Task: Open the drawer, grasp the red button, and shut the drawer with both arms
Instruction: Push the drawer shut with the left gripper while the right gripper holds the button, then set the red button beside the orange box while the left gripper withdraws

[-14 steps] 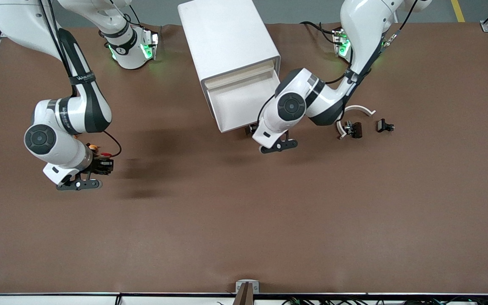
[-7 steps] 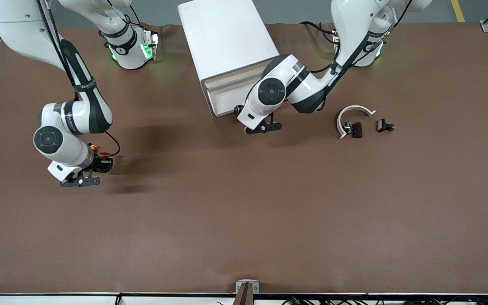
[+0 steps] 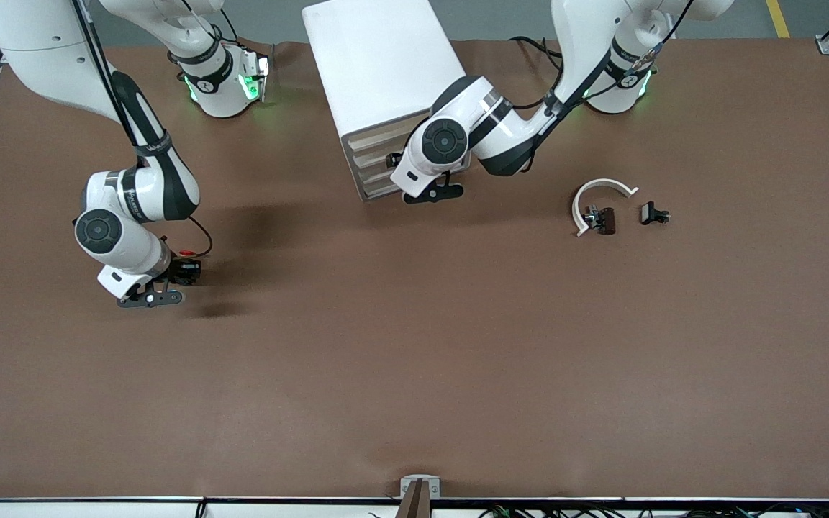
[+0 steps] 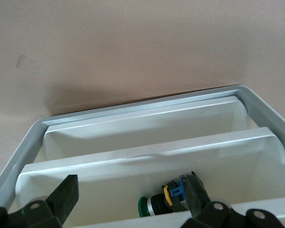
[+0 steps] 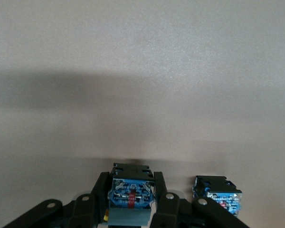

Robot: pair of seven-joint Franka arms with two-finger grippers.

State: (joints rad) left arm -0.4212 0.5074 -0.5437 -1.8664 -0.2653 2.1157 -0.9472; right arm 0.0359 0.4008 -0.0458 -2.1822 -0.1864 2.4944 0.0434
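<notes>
The white cabinet (image 3: 386, 65) stands at the table's back middle. The drawer (image 3: 375, 158), second from top, sits pushed in, level with the other three beige fronts. My left gripper (image 3: 394, 162) is at the cabinet's front. In the left wrist view it (image 4: 133, 194) is open and empty over the stepped drawer fronts. My right gripper (image 3: 184, 273) is low over the table toward the right arm's end. It (image 5: 129, 190) is shut on the button (image 5: 130, 199) by its black-blue body. The button's cap is hidden.
A second black-blue button body (image 5: 217, 192) is carried along beside my right gripper. A green-capped button (image 4: 154, 205) lies in a drawer under my left fingers. A white curved piece (image 3: 601, 188) and two small black parts (image 3: 604, 219) (image 3: 653, 214) lie toward the left arm's end.
The drawer went from pulled far out to pushed in, with my left gripper moving with it toward the cabinet. My right gripper shifted slightly, still shut on the button.
</notes>
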